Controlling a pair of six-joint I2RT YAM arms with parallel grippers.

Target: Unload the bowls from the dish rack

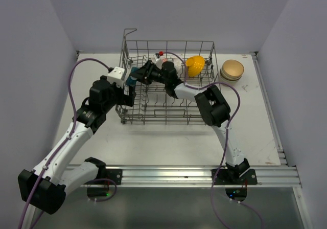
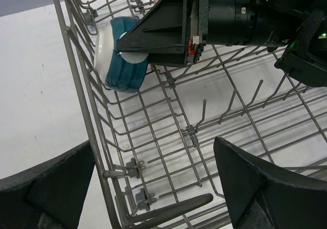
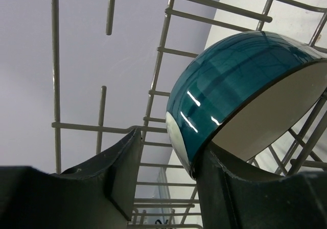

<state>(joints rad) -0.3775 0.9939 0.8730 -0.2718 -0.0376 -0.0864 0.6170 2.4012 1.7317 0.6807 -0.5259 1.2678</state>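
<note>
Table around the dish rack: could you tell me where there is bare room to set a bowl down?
Free: table between the dish rack front and the near rail; also in front of the stacked beige bowls. Crowded: rack's back-left, around the teal bowl.

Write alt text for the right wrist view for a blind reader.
A glossy teal ceramic bowl with a cream inside stands on edge in the grey wire dish rack, its rim between the open black fingers of the right gripper.
</note>
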